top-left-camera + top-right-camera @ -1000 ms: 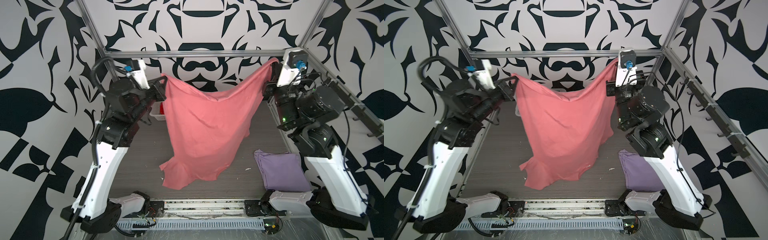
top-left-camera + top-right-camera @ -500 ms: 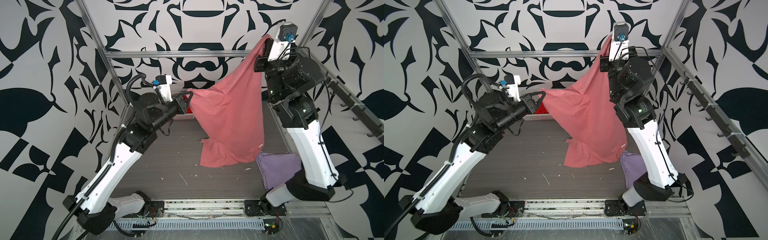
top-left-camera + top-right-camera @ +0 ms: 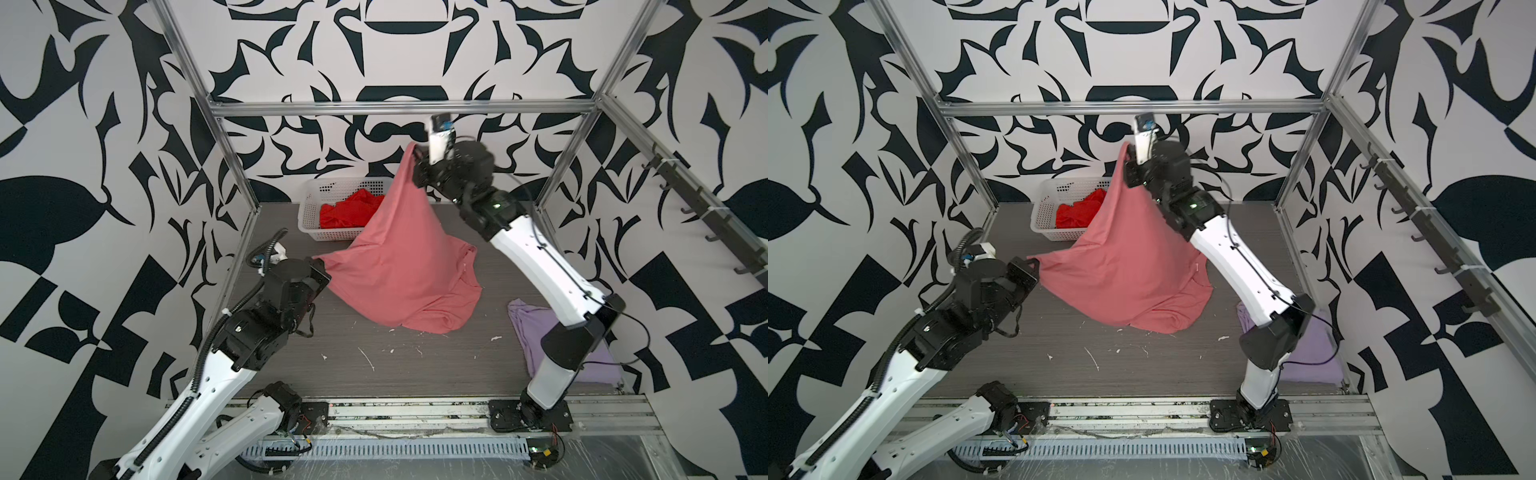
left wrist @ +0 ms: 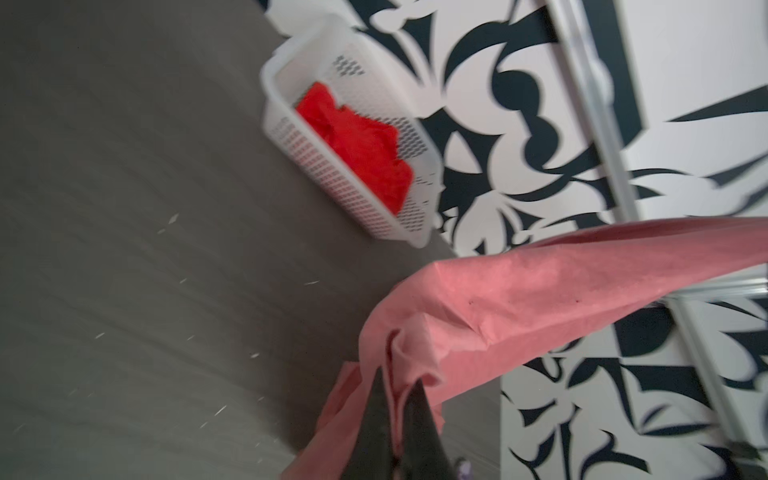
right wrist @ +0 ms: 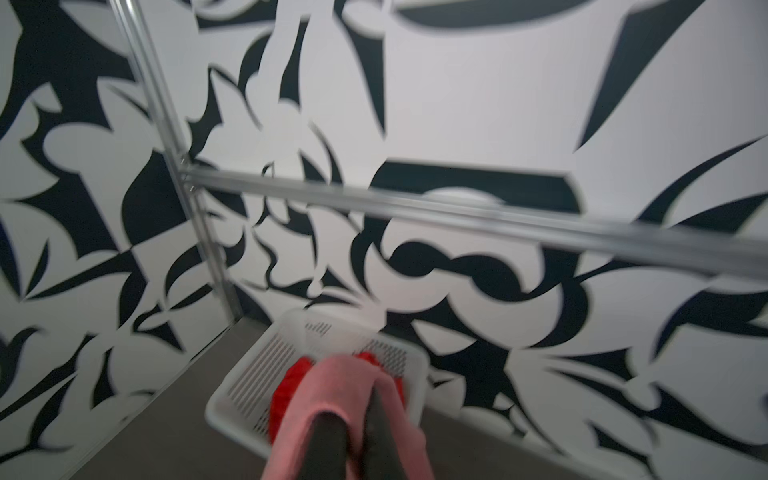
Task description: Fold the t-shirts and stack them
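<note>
Lower right, the pale lavender cotton t-shirt [image 3: 530, 332] lies folded: one done. At centre, the left gripper [image 3: 322, 266] and right gripper [image 3: 415, 160] each pinch a corner of the unfolded salmon-pink cotton t-shirt [image 3: 399, 270]. Upper centre, the bright red t-shirt [image 3: 349, 212] waits crumpled in the white plastic lattice basket [image 3: 328, 187].

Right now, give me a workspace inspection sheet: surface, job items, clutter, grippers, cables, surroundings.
Surface: dark grey table, front area bare.
Job's things: salmon-pink t-shirt held by two points, lower part bunched on the table; lavender t-shirt lying flat on the right, partly behind the right arm; red t-shirt crumpled in the white basket.
Clutter: small white scraps on the table.
Grippers: left gripper shut on the pink shirt, low; right gripper shut on it, raised high.
Cables: thin black cable loops over the lavender shirt; ribbed conduit on the left arm.
Surroundings: patterned walls, aluminium frame.
</note>
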